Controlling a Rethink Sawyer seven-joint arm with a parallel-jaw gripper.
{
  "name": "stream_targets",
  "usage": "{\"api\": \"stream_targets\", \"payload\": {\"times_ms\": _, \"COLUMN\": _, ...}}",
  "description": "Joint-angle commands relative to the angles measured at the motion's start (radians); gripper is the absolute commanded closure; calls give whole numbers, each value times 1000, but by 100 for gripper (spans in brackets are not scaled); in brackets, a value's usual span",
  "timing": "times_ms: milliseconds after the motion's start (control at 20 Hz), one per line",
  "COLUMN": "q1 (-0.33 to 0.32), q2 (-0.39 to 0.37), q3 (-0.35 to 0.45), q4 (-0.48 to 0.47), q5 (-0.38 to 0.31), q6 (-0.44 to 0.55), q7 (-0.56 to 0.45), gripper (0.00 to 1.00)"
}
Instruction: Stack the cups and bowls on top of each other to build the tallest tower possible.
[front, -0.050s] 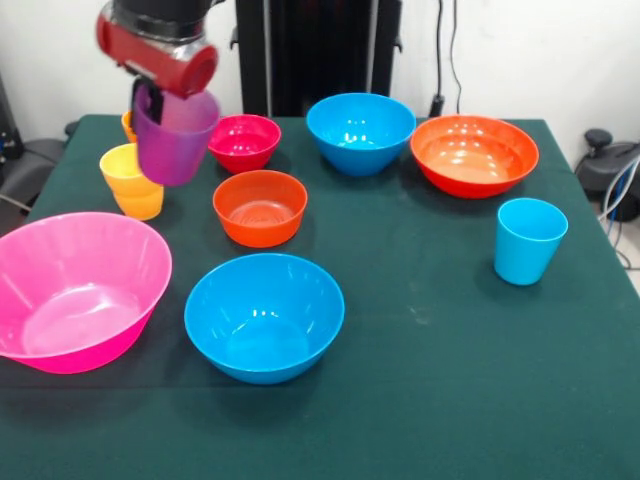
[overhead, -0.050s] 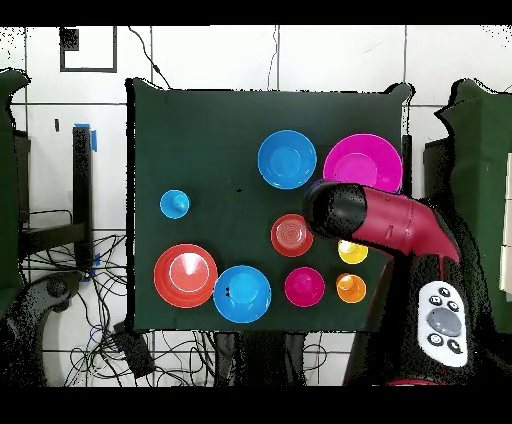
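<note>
Above the table's left side in the front view, the gripper (front, -0.050s: 150, 100) holds the purple cup (front, -0.050s: 175, 135) in the air, one black finger (front, -0.050s: 146, 103) showing inside the cup's rim, so it is clamped on the cup wall. The cup hangs upright, mouth up, and tilts a little. It is clear of everything below it. Just under and behind it stands the yellow cup (front, -0.050s: 131, 180), upright on the green table (front, -0.050s: 430, 380), and the orange cup (front, -0.050s: 128, 124) peeks out behind that, mostly hidden by the purple one. To the right of the raised cup sits the small magenta bowl (front, -0.050s: 244, 142), and in front of that the small orange-red bowl (front, -0.050s: 260, 207); both rest mouth up on the cloth, apart from each other, with nothing stacked on them. Farther right along the back are a blue bowl (front, -0.050s: 360, 132) and the wide orange bowl (front, -0.050s: 474, 154), close to each other, though whether they touch cannot be told. The light blue cup (front, -0.050s: 528, 240) stands alone near the right edge. At the front, a second blue bowl (front, -0.050s: 264, 315) sits just beside the big pink bowl (front, -0.050s: 75, 290), which lies at the left edge. From overhead, the red and black arm (overhead, -0.050s: 385, 222) covers the purple cup, with the orange-red bowl (overhead, -0.050s: 291, 235) just beside its black end and the yellow cup (overhead, -0.050s: 352, 252) partly under it.
</note>
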Motion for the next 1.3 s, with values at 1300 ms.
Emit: {"api": "stream_targets", "payload": {"times_ms": 1300, "q1": 57, "q2": 55, "q3": 73, "q4": 273, "q5": -21, "q6": -248, "q7": 109, "gripper": 100}}
